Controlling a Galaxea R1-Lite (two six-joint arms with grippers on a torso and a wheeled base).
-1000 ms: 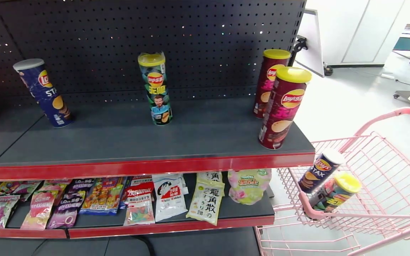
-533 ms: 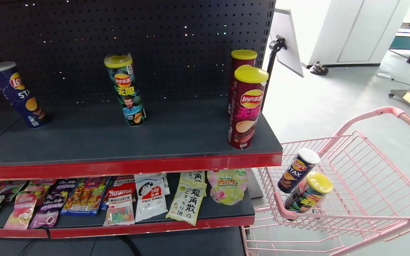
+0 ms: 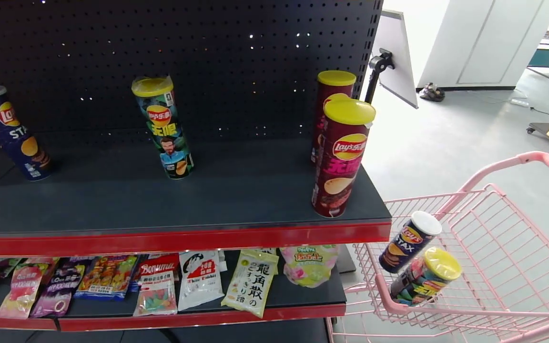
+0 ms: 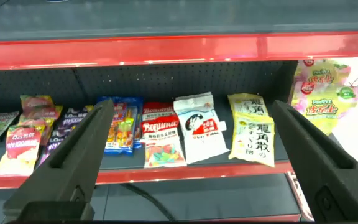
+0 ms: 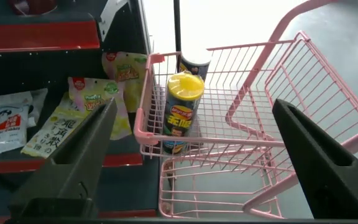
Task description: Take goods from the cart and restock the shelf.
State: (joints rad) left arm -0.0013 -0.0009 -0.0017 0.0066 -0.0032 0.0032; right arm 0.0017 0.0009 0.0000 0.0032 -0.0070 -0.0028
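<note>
The blue crisp tube point(image 3: 10, 133) at the left of the upper shelf point(image 3: 112, 195) is cut off by the head view's edge, so its full width cannot be made out. The rear maroon tube point(image 3: 331, 88) is largely hidden behind the front maroon tube point(image 3: 342, 159), with only its yellow lid and upper part seen. The front tube is set near the red front lip point(image 3: 179, 238) and close to the shelf's right end. Bare board is seen between the blue tube and the green crisp tube point(image 3: 164, 127), and again between the green tube and the maroon pair. On the lower shelf point(image 3: 312, 293), the tops of the snack bags point(image 3: 250, 283) are covered by the red lip, and the leftmost bags are cut off. The pink cart point(image 3: 493, 313) is placed just beside the shelf's right end. In its corner nearest the shelf, a blue white-lidded tube point(image 3: 410, 242) and a yellow-lidded tube point(image 3: 426, 281) are kept touching, their lower ends in view. Open wire floor is seen in the rest of the basket. The left gripper point(image 4: 188, 162) is held before the lower shelf with its jaws wide apart and nothing between them. The right gripper point(image 5: 194, 162) is held before the cart, its jaws likewise spread and unloaded, well apart from the tubes.
</note>
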